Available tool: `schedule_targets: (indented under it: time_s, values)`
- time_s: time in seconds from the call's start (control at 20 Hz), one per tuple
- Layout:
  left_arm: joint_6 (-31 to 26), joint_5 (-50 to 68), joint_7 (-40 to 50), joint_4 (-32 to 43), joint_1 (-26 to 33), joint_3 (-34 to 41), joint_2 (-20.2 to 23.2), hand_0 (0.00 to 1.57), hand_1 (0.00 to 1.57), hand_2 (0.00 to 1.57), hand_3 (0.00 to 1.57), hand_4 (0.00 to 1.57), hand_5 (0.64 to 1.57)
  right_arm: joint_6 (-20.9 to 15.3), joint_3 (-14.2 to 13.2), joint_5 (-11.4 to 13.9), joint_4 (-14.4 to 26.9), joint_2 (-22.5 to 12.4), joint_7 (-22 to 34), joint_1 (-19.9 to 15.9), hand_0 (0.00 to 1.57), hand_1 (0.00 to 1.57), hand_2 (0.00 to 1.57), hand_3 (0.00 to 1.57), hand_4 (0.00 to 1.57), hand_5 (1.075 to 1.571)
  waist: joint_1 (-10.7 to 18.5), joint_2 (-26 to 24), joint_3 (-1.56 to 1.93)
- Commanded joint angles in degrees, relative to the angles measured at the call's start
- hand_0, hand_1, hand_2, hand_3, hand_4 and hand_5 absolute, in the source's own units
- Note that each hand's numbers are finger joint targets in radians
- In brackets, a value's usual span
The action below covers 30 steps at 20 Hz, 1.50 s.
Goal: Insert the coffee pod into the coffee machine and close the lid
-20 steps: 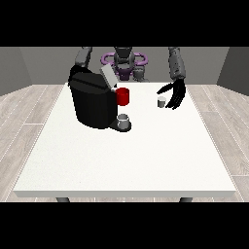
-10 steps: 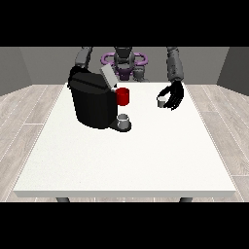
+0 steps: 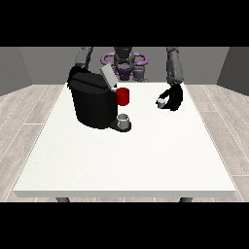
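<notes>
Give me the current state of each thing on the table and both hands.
coffee machine: upright, lid raised open.
coffee pod: off the machine, at the hand at the view's right, whose fingers curl round it.
red pod holder: part of the machine, under the open lid.
grey cup: upright on the machine's base.
hand at the view's left: hidden behind the machine.

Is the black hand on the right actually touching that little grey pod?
Yes. In the front view the hand curls round the small grey coffee pod, touching it.

Hand at the view's left mostly hidden behind the coffee machine, fingers unreadable.
</notes>
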Motion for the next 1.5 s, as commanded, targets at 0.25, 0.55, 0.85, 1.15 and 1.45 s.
schedule_targets:
  time_s: [0.25,0.55,0.85,1.15,1.45]
  values:
    - [-4.2,-0.1,-6.9,-0.1,-2.2,0.6,2.7,1.47,1.47,1.47,1.41,0.61,1.571,1.9,-2.0,-2.3,2.6,-1.5,-1.1,2.5,0.0,0.0,0.0,0.0,0.44,1.571,0.5,-2.0,-0.21]
    - [-11.9,-1.1,-1.9,-6.0,-6.6,-2.6,-0.5,1.32,1.32,1.38,1.35,0.58,1.571,-0.6,-2.7,-1.1,9.6,-0.4,-1.8,0.0,0.0,0.0,0.0,0.0,0.47,1.571,4.5,-6.2,-0.19]
    - [-15.6,0.2,-0.3,-7.1,-11.6,-0.5,0.6,1.26,1.26,1.33,1.29,0.54,1.571,3.1,-3.1,-3.0,7.1,-2.7,-1.1,-0.6,0.0,0.0,0.0,0.0,0.49,1.571,1.2,-5.9,-0.19]
    - [-16.5,0.7,2.3,-5.7,-20.9,2.8,4.0,1.25,1.25,1.33,1.29,0.57,1.571,0.9,-0.4,-1.6,4.3,0.6,-1.5,-4.1,0.0,0.0,0.0,0.0,0.5,1.571,-3.0,-0.8,-0.2]
    - [-16.6,-0.1,5.7,-6.2,-24.4,3.5,4.4,1.07,1.07,1.22,1.23,0.52,1.571,0.8,1.5,-0.7,3.0,0.7,-1.6,-0.6,0.0,0.0,0.0,0.0,0.49,1.571,-5.0,-2.5,-0.19]
